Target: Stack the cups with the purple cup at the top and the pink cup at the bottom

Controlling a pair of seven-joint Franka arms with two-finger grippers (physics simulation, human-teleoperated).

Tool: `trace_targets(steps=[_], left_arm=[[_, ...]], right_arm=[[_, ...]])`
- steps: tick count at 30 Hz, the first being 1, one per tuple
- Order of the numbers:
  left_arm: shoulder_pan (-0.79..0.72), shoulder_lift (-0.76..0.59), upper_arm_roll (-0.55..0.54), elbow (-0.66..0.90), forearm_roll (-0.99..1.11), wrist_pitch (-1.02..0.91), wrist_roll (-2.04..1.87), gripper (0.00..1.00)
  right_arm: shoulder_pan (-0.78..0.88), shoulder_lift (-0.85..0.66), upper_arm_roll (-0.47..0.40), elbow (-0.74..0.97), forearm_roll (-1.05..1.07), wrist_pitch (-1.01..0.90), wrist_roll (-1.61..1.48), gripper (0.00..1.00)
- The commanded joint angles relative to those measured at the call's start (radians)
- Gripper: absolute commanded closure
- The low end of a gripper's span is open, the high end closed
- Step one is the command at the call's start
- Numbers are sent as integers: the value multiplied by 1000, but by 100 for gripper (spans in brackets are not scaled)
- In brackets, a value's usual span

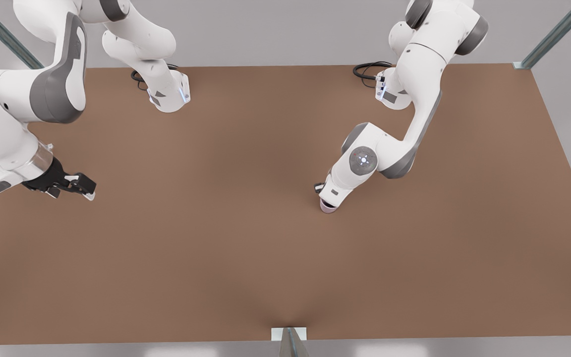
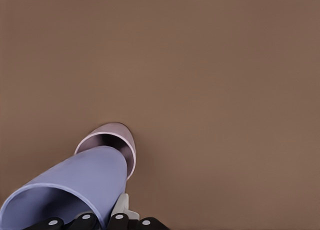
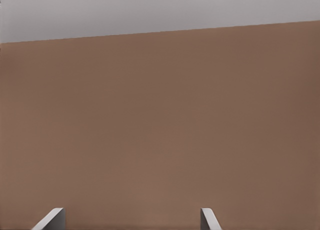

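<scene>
Left tool (image 2: pixel 107 221) holds purple cup (image 2: pixel 75 185) inside pink cup (image 2: pixel 112 135).

Lavender purple cup (image 2: pixel 75 182) tilted into pink cup (image 2: pixel 117 137)

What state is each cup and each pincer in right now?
Bluish lavender tapered cup: held tilted over the pink cup's mouth.
Pale pink tapered cup: upright on the brown table, mouth up.
Left pincer: shut on the lavender cup's rim.
Right pincer: open, empty, waiting aside.
</scene>
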Motion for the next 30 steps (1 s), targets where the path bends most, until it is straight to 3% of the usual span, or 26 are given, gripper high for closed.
trace_targets(steps=[1,30], left_arm=[[0,0,0,0,-1,7,-117,79],[0,39,0,-4,11,17,-125,77]], right_arm=[[1,-1,0,-1,1,2,-66,0],[3,1,0,1,4,5,-66,0]])
